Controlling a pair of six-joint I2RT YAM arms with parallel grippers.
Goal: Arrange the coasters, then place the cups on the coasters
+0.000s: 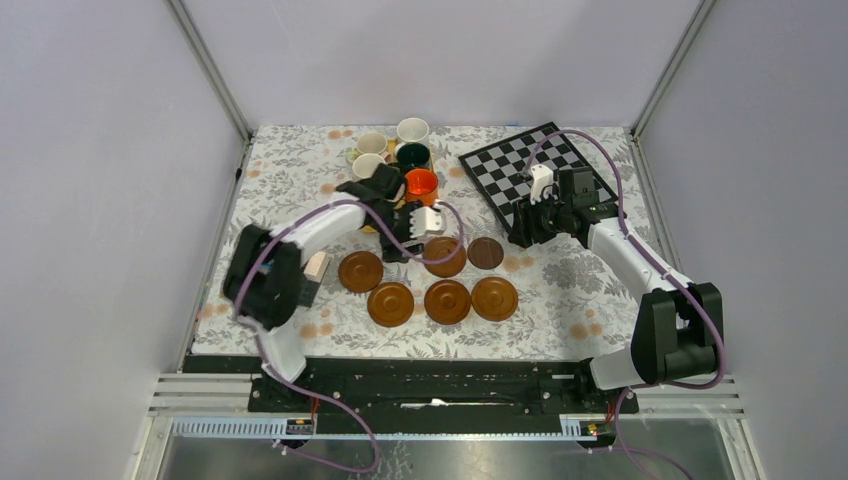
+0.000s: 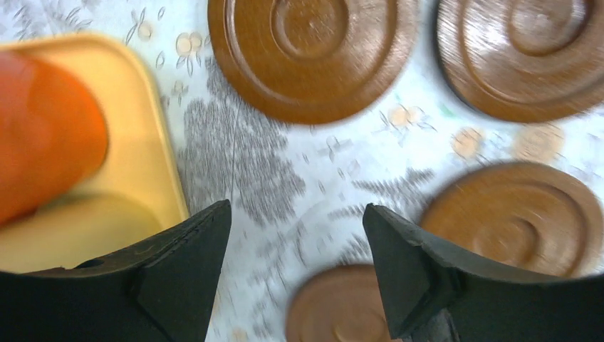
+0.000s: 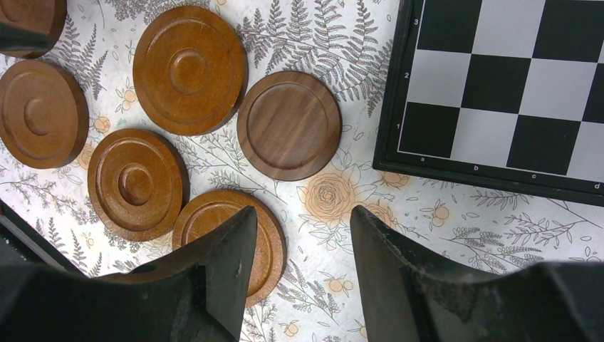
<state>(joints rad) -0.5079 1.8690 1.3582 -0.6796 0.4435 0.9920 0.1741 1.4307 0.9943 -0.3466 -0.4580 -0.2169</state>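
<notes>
Coasters (image 1: 447,300) lie arranged just in front of the yellow tray (image 2: 146,142), with the cups (image 1: 412,130) clustered at it. My left end effector (image 2: 295,214) hangs released and empty beside the tray. My right end effector (image 3: 303,214) is released too. Next, I judge, comes grasping a coaster.

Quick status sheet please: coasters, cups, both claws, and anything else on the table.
coasters: six flat on the table, all bare
cups: grouped on the yellow tray, far side
left claw: open, empty, over the table beside the tray
right claw: open, empty, over the table near the chessboard
</notes>
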